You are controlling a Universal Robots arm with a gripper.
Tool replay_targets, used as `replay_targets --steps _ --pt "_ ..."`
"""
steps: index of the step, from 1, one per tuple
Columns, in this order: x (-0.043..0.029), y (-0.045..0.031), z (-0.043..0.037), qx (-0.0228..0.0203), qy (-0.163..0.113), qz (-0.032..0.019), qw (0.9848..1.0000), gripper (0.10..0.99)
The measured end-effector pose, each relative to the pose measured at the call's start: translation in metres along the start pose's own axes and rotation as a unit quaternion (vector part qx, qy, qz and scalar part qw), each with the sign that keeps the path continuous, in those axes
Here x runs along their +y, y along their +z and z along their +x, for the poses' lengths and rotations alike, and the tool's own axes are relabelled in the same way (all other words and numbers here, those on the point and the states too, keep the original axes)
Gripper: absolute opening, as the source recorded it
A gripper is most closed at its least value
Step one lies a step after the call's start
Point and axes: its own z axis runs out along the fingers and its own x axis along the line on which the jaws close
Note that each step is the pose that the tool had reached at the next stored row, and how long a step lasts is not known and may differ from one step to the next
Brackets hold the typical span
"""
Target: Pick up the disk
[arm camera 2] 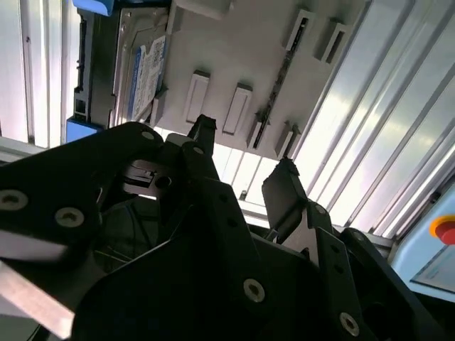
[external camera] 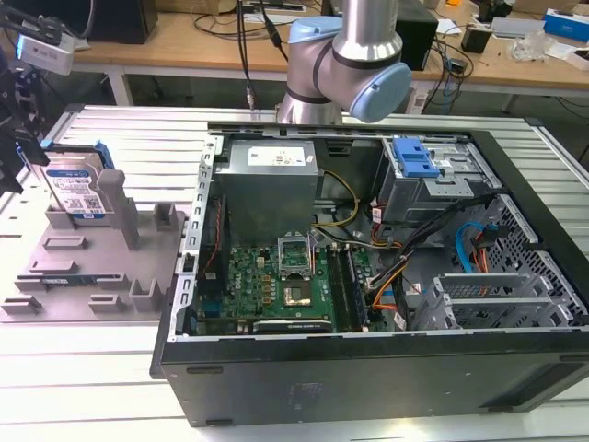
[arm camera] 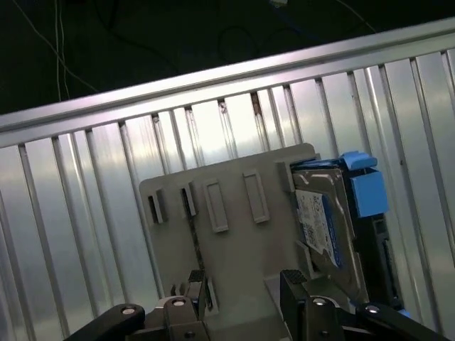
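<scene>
The disk (external camera: 78,189) stands on edge in a slot of a grey plastic fixture (external camera: 101,267) at the exterior view's left. It is silver-grey with a white-and-blue label and blue rails. My gripper (external camera: 20,147) hangs at that view's far left edge, just above and beside the disk, not touching it. In the second wrist view my gripper (arm camera 2: 244,153) is open, with the fixture (arm camera 2: 242,50) showing through the gap and the disk (arm camera 2: 142,71) off to one side. The first wrist view shows the gripper (arm camera: 244,284), the fixture (arm camera: 227,185) and the disk (arm camera: 323,227).
An open black computer case (external camera: 368,387) lies on the slatted metal table (external camera: 92,396) beside the fixture. It holds a grey power supply (external camera: 271,184), a green motherboard (external camera: 276,276) and a blue drive-bay bracket (external camera: 414,158). The arm's base (external camera: 345,64) rises behind it. Wooden benches with cables stand at the back.
</scene>
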Motion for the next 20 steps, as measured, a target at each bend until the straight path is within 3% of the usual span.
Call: replay_targets --steps 3,4,6,10,14,20 --pt "0.0002 0.0000 -0.0003 0.0003 0.000 0.0000 1.0000 0.541" --pt "0.0013 0.0002 -0.0052 0.0005 0.000 0.0002 1.0000 0.541" --pt "0.0040 0.0003 -0.0171 0.0012 0.000 0.0002 1.0000 0.541" --pt "0.0114 0.0008 -0.0504 0.0019 -0.001 0.0004 1.0000 0.541" --pt "0.0170 0.0012 -0.0720 0.0024 -0.001 0.0005 1.0000 0.541" --pt "0.0194 0.0014 -0.0786 0.0094 -0.039 0.0017 0.9992 0.541"
